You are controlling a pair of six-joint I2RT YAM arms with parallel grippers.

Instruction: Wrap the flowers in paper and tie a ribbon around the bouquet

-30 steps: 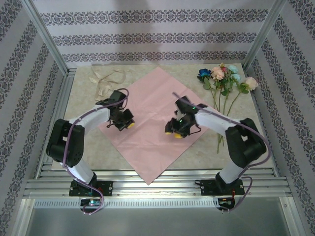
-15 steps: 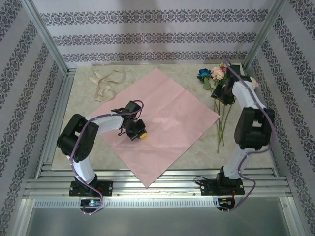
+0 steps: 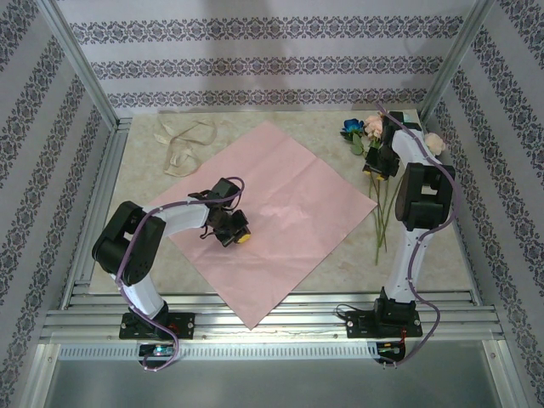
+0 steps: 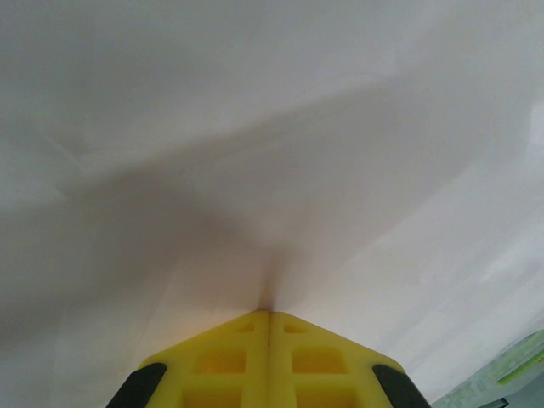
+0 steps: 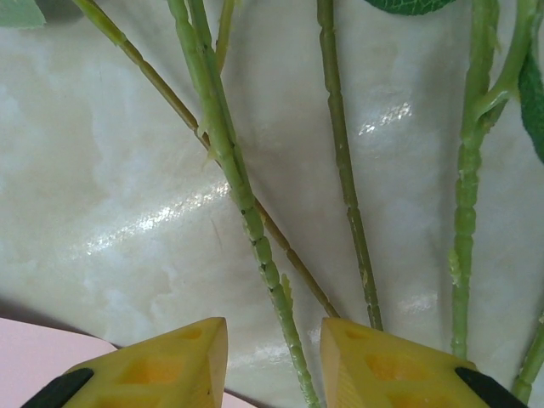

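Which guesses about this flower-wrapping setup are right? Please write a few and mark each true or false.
1. The paper lies spread out flat. True.
2. The flowers lie on the paper. False: they lie beside it, on the bare table.
3. The right gripper has its fingers apart, with a green stem between them. True.
4. The left gripper is wide open. False: it is shut, down at the paper.
5. The ribbon is tied around the stems. False: it lies loose in the far left corner.

flowers partly hidden behind right arm in top view
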